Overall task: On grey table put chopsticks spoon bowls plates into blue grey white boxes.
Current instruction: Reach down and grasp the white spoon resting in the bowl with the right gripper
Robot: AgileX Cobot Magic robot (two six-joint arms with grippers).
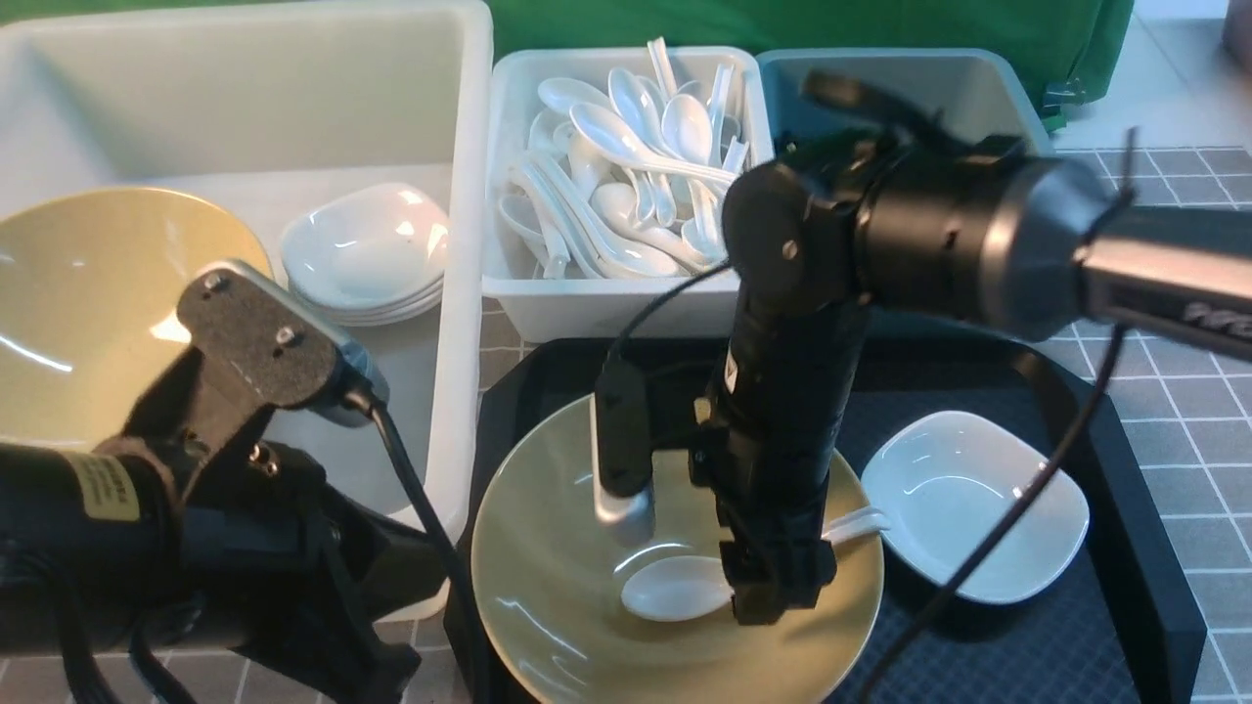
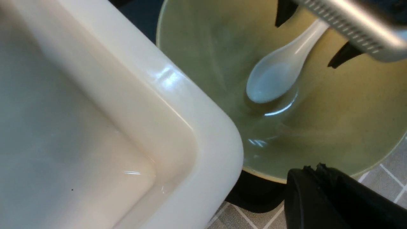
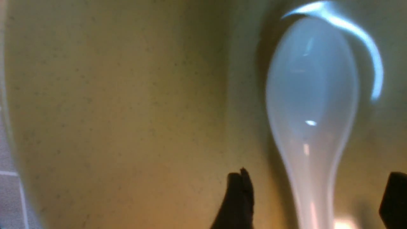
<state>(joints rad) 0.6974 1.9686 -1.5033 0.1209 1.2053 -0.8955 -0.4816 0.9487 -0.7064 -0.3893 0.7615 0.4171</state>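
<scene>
Right pincer (image 3: 316, 203): we find it pointing down into the olive bowl (image 1: 587, 626) with the jaws wide. Its two black fingers (image 3: 240, 197) stand one on each side of the spoon handle, a gap shows at each side, and nothing is gripped.
Spoon (image 1: 675, 587): we locate it lying hollow side up on the floor of that bowl. The handle passes between the right pincer's fingers. The scoop lies just beyond the fingertips, on the left pincer's side.
Left pincer (image 2: 334, 197): closed and empty. Only its black tip shows in the left wrist view, near the rim of the olive bowl.
Olive bowl: directly beneath the right pincer, seated on the black tray (image 1: 1125, 587).
White plate (image 1: 968, 504): on the same tray, just beside the right pincer on the side away from the left pincer. The end of the spoon handle comes close to its rim, and we cannot tell whether they touch.
Large white tub (image 1: 469, 196): its corner sits just beside the left pincer. Beyond that pincer it holds a second olive bowl (image 1: 88, 313) and a stack of white plates (image 1: 367, 249).
Pale grey-white bin (image 1: 606, 308): beyond the right pincer, past the far edge of the tray, filled with white spoons (image 1: 626, 186).
Teal-blue bin (image 1: 978, 88): beyond the right pincer, next to the pale bin and partly hidden by the right arm. We cannot tell what it contains.
Desk (image 1: 1193, 411): a grey gridded surface that carries the tray and the bins.
</scene>
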